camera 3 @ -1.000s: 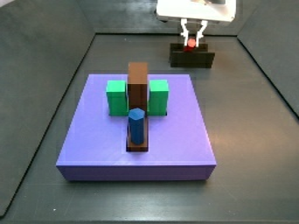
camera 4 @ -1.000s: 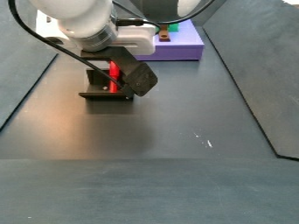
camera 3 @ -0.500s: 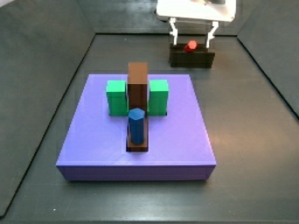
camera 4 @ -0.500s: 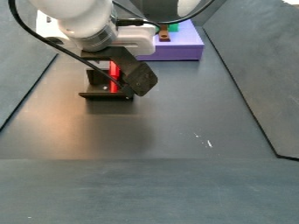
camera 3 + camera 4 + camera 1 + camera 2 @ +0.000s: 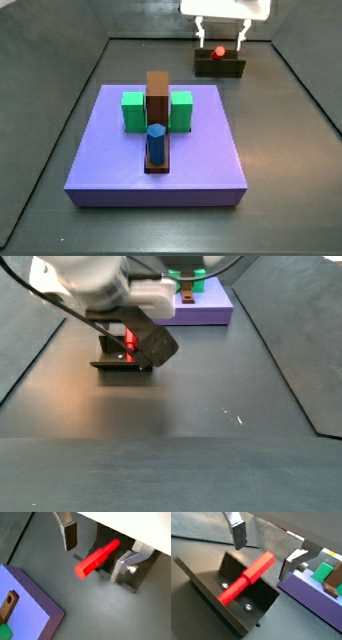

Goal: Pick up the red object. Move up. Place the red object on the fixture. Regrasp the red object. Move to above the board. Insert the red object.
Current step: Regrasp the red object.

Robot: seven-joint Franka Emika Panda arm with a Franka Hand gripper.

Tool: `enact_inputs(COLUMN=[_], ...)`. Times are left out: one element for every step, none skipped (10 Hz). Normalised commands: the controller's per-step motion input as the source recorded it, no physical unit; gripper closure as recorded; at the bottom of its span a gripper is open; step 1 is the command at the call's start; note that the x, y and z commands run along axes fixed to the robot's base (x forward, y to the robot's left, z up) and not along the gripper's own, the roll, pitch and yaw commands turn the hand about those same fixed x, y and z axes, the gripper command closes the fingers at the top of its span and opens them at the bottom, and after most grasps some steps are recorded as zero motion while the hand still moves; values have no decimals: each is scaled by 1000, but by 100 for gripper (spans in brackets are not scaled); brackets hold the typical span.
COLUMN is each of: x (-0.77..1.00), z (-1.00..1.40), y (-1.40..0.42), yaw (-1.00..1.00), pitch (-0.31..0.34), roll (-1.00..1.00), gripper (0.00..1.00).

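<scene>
The red object [image 5: 248,577] is a short red peg lying tilted on the dark fixture [image 5: 258,608], leaning against its back wall. My gripper [image 5: 263,558] hangs open just above it, one finger [image 5: 239,537] on each side, neither touching it. A wrist view shows the same: red object [image 5: 97,558] free between the spread fingers of the gripper [image 5: 93,559]. From the side, the gripper [image 5: 221,38] sits over the red object [image 5: 219,50] and fixture [image 5: 221,67], behind the purple board [image 5: 201,165]. In a side view the hand partly hides the red object [image 5: 130,340].
The board carries a blue upright peg [image 5: 156,143] standing in a long brown slotted block [image 5: 159,95], flanked by green blocks [image 5: 134,112]. The board's corner [image 5: 27,602] lies close to the fixture. Dark walls enclose the floor.
The fingers have spread apart from the red object and the gripper has risen slightly. The red object stays on the fixture.
</scene>
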Motion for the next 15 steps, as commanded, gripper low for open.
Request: enact_inputs(x=[0, 0, 120, 274, 383, 294, 143, 86, 63, 40, 0, 0, 0, 0, 0], z=[651, 657, 634, 549, 309, 80, 0, 0, 0, 0, 0, -9, -43, -40, -37], y=[326, 260, 191, 109, 0, -37, -114, -83, -94, -100, -114, -80, -69, -54, -54], yaw=[-34, -9, 0, 0, 0, -31, -57, -66, -71, -71, -97, -97, -80, -63, -49], pitch=[20, 11, 9, 0, 0, 0, 0, 0, 0, 0, 0, -17, -31, -29, -29], roll=[69, 29, 29, 71, 411, 940, 1000, 1000, 1000, 1000, 1000, 1000, 1000, 1000, 1000], gripper=[0, 0, 0, 0, 0, 0, 0, 0, 0, 0, 0, 0, 0, 0, 0])
